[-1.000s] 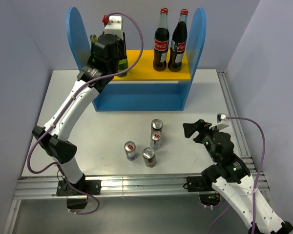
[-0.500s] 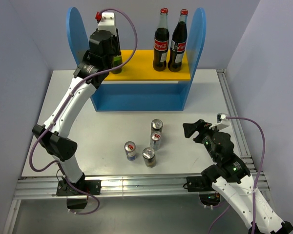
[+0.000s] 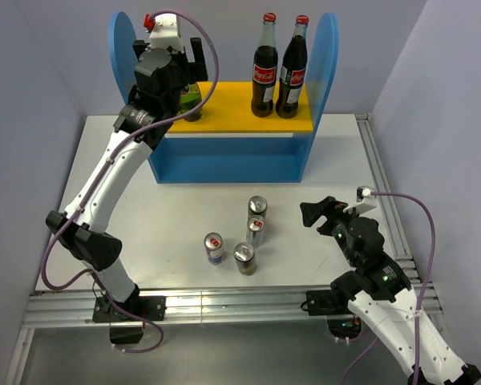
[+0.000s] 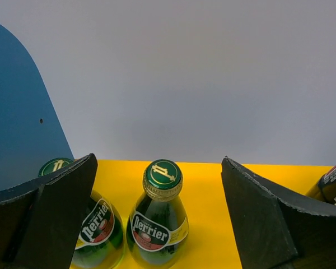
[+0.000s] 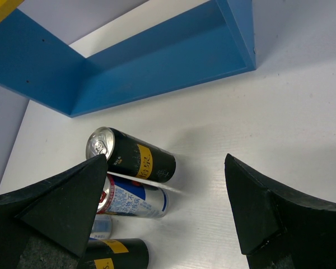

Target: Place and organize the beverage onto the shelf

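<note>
We find the small two-level shelf point(image 3: 224, 164), with blue round-topped side panels and a yellow upper board point(image 3: 232, 112), standing at the 12 o'clock edge of the white table point(image 3: 329, 160).

Two small green glass bottles with labels stand upright on the yellow upper board at its 9 o'clock end, just beside each other. The left gripper point(image 4: 158, 165) is at that end of the board, its jaws spread wide and grasping nothing. In the left wrist view the first green bottle point(image 4: 158, 224) stands in the gap between the fingers and touches neither. The second green bottle point(image 4: 101, 232), at the first one's 9 o'clock, is partly hidden behind one finger.

Two tall dark cola bottles with red caps point(image 3: 265, 68) point(image 3: 293, 68) stand side by side at the board's 3 o'clock end, well apart from the green pair.

Four slim cans stand upright on the table at the shelf's 6 o'clock, none of them on the shelf. They are:
- a dark can with a gold label point(image 3: 258, 207)
- a silver-blue can point(image 3: 256, 231) just at that can's 6 o'clock; we cannot tell whether the two touch
- a second silver-blue can point(image 3: 214, 247) at the group's 8 o'clock
- a second dark can point(image 3: 244, 258) at its 6 o'clock

The right gripper point(image 5: 164, 160) sits at the cans' 3 o'clock, near them but not touching. It is turned toward them, jaws released and grasping nothing.
</note>
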`<state>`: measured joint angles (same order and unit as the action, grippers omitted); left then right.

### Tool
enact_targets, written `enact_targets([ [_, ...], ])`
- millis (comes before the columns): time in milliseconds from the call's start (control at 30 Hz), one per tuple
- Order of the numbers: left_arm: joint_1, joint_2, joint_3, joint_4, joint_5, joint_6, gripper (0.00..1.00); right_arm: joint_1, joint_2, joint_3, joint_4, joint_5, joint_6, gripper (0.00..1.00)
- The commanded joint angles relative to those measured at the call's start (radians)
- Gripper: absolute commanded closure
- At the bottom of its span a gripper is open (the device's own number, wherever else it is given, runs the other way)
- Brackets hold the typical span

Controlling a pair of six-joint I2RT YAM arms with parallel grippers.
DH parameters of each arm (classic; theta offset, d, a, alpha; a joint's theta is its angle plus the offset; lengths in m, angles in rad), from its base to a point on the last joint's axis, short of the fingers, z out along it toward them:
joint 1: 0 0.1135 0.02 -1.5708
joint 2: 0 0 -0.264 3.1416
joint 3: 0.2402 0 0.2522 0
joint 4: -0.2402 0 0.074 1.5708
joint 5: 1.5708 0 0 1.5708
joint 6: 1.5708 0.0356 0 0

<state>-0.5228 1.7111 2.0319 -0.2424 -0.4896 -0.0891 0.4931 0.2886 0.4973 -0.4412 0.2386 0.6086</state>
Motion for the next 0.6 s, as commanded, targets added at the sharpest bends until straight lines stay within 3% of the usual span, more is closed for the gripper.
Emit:
enact_targets([
  [0, 0.001, -0.057, 0.013, 0.040, 0.017, -0.004, 0.01, 0.004, -0.005, -0.002, 0.039, -0.001, -0.010, 0.08],
  [167, -0.017, -0.105, -0.016, 0.011, 0.020, -0.009, 0.01, 0.005, -0.005, -0.002, 0.041, -0.001, -0.012, 0.08],
  [333, -0.135, -0.215, -0.103, -0.038, -0.087, 0.008, 0.01, 0.004, -0.008, -0.002, 0.041, 0.001, -0.010, 0.08],
  [467, -0.293, -0.387, -0.379, -0.075, -0.280, -0.024, 0.01, 0.005, -0.017, 0.003, 0.036, -0.002, -0.009, 0.08],
  [567, -0.457, -0.548, -0.615, -0.165, -0.397, -0.171, 0.01, 0.004, -0.020, 0.003, 0.036, -0.009, -0.009, 0.08],
])
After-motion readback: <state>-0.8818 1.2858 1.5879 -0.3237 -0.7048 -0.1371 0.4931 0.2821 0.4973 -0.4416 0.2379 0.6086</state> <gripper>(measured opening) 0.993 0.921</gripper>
